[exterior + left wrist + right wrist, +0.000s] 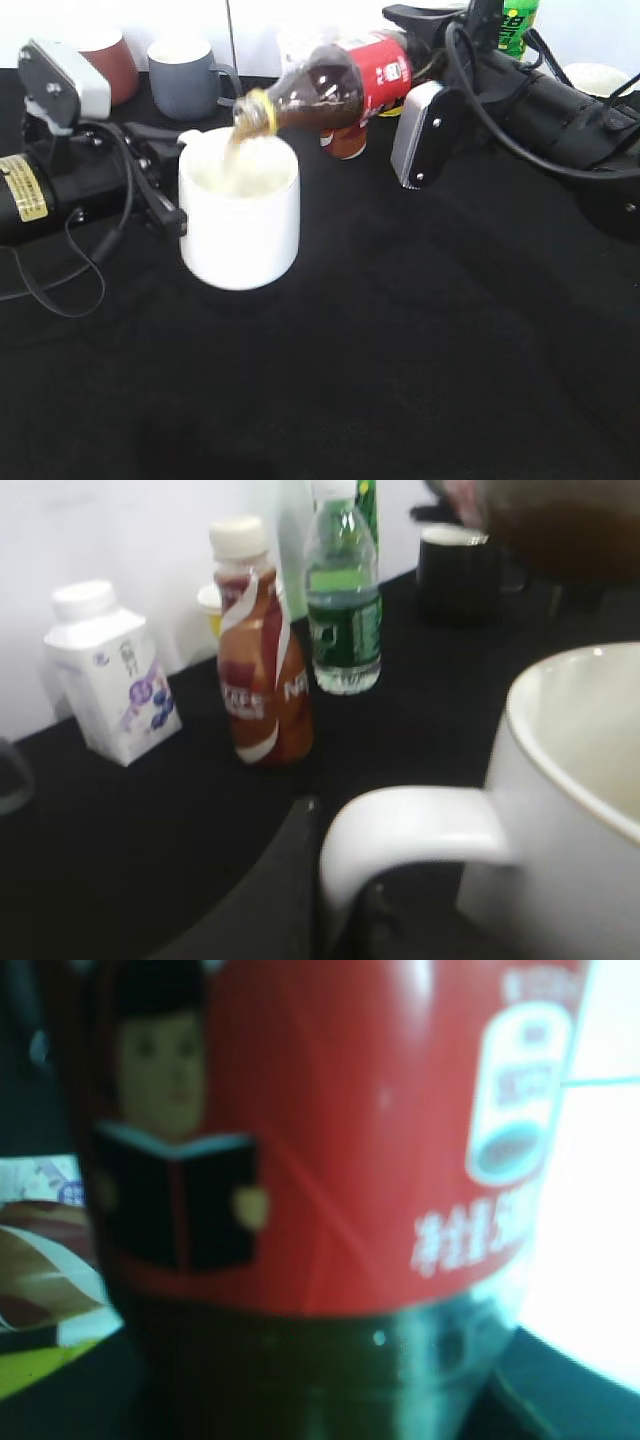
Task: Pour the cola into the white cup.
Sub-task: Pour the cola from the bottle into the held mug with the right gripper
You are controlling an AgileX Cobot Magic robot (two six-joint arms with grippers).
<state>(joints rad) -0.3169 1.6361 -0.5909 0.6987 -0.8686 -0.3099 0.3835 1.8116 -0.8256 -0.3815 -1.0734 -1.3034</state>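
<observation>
The cola bottle (340,85), dark liquid with a red label, is tipped nearly flat with its mouth over the white cup (240,215). A brown stream runs from the mouth into the cup. My right gripper (425,55) is shut on the bottle's body; the red label (320,1130) fills the right wrist view and hides the fingers. My left gripper (160,175) is shut on the cup's loop handle (410,825) and holds the cup lifted off the black table. The cup's rim (560,770) shows in the left wrist view.
A reddish-brown mug (110,60) and a grey mug (185,75) stand at the back left. A small brown Nestle bottle (258,670), a green soda bottle (343,610), a white carton (110,675) and a dark cup (455,575) stand along the wall.
</observation>
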